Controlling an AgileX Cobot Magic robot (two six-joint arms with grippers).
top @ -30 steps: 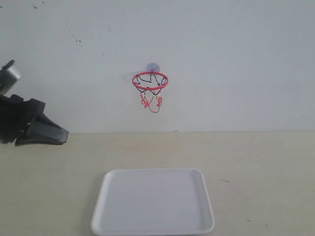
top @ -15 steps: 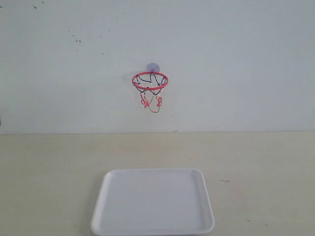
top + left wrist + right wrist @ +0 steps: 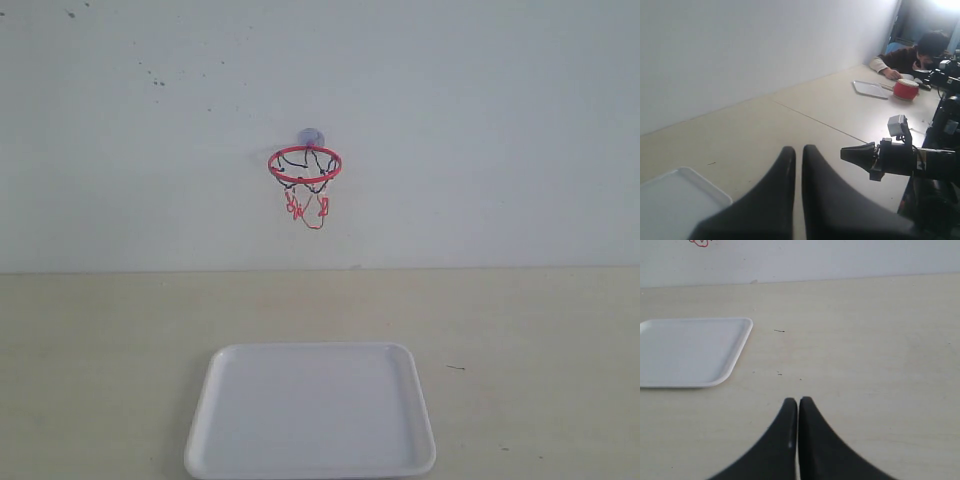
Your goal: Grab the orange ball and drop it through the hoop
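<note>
The hoop (image 3: 304,163) hangs on the white wall by its purple suction cup, red ring level, net dangling. Below it the white tray (image 3: 205,400) lies on the beige table with nothing in it. The orange ball shows in no view. Neither arm appears in the exterior view. My left gripper (image 3: 798,148) is shut with nothing between its black fingers, high over the table, a tray corner (image 3: 715,192) in its view. My right gripper (image 3: 798,400) is shut too, empty, over bare table to the right of the tray (image 3: 742,340); it also shows side-on as the right gripper (image 3: 845,153).
A thin seam (image 3: 815,120) runs across the table. On a farther table a person (image 3: 910,55) leans over beside a red pot (image 3: 905,89) and a second tray (image 3: 867,89). A tip of the hoop's net (image 3: 700,242) shows at the frame's edge.
The left arm, seen at the exterior view's left edge a second ago, has drawn back out of that view. Hoop and tray have not moved.
</note>
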